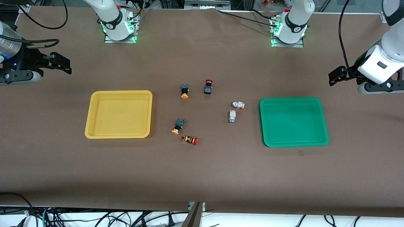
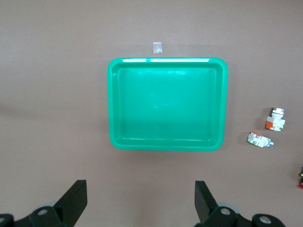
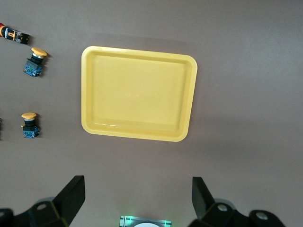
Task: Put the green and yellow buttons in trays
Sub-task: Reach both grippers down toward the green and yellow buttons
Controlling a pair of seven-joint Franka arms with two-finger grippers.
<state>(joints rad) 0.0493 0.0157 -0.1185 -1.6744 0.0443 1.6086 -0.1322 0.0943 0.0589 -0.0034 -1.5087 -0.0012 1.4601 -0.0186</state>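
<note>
The yellow tray (image 1: 118, 114) lies toward the right arm's end and the green tray (image 1: 293, 121) toward the left arm's end; neither holds anything. Between them lie two black-bodied yellow-capped buttons (image 1: 184, 90) (image 1: 177, 126) and two white-bodied buttons (image 1: 238, 105) (image 1: 232, 116). My left gripper (image 1: 331, 78) is open and empty, up over bare table past the green tray (image 2: 168, 104); its view shows the white buttons (image 2: 275, 119) (image 2: 259, 140). My right gripper (image 1: 68, 65) is open and empty, up over bare table past the yellow tray (image 3: 138, 93); its view shows the yellow-capped buttons (image 3: 34, 61) (image 3: 29, 124).
A black-bodied red-capped switch (image 1: 208, 86) stands beside the farther yellow-capped button. An orange-striped red-capped switch (image 1: 189, 139) lies just nearer the camera than the other yellow-capped button. A brown cloth covers the table. The two arm bases (image 1: 120, 25) (image 1: 288, 30) stand along the far edge.
</note>
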